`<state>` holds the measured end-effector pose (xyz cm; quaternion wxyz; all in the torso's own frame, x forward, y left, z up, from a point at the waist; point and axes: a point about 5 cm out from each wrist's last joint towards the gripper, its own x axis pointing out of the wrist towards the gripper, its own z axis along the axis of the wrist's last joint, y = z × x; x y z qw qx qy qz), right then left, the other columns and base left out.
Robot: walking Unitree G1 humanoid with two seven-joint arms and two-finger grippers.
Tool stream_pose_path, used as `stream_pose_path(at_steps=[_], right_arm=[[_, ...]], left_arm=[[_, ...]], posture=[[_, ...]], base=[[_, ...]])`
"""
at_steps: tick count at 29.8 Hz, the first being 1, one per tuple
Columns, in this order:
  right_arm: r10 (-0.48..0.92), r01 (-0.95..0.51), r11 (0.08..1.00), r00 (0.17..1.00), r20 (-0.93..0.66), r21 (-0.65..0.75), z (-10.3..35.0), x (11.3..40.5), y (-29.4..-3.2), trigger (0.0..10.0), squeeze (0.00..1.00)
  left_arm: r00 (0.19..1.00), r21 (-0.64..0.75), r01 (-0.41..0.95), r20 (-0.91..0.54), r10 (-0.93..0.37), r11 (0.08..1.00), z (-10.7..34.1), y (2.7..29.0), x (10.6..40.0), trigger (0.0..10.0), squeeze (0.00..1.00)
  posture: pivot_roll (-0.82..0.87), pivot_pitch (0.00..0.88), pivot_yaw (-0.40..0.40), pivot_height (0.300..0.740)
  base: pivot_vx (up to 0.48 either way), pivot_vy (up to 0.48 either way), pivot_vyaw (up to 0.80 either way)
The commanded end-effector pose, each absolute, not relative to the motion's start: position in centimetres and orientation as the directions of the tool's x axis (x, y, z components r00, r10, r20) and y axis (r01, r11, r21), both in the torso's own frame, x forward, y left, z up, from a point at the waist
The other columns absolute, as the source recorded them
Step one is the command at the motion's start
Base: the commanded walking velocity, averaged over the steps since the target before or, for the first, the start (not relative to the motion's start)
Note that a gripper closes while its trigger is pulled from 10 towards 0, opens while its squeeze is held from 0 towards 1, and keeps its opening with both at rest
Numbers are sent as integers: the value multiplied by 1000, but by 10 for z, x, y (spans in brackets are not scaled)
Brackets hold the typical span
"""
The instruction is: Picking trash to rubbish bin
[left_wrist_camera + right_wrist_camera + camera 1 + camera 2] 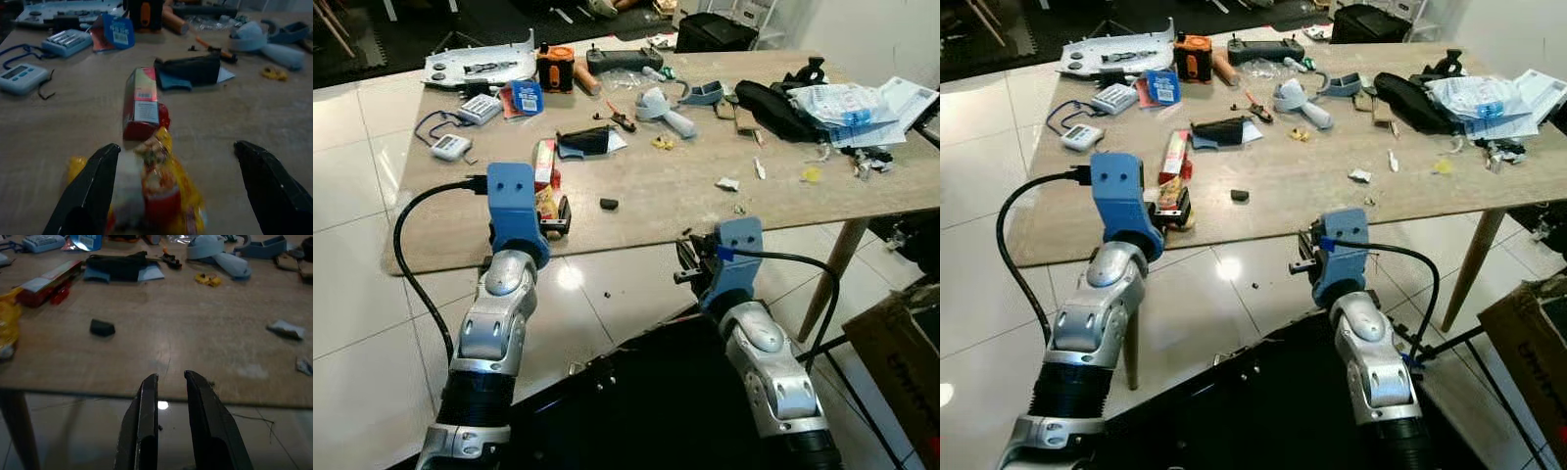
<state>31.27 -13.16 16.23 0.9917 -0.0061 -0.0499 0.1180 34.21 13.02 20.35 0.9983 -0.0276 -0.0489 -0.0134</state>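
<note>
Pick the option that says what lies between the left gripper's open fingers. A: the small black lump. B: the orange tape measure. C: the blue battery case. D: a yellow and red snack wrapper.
D: in the left wrist view the yellow and red snack wrapper lies on the table between the spread fingers of the left gripper, just in front of the red box.
</note>
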Motion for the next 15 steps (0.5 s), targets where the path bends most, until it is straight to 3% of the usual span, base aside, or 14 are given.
stream_pose_path(at_steps=[1,15], right_arm=[[227,-226,974,971,76,-22,156,311,-134,10000,0],[228,-227,974,971,72,-17,154,309,-133,10000,0]], left_arm=[[996,-49,21,84,-17,999,200,132,341,10000,0],[996,-56,-5,90,10,998,201,137,341,10000,0]], posture=[[66,140,-50,740],[70,144,-47,740]], base=[[356,0,0],[25,0,0]])
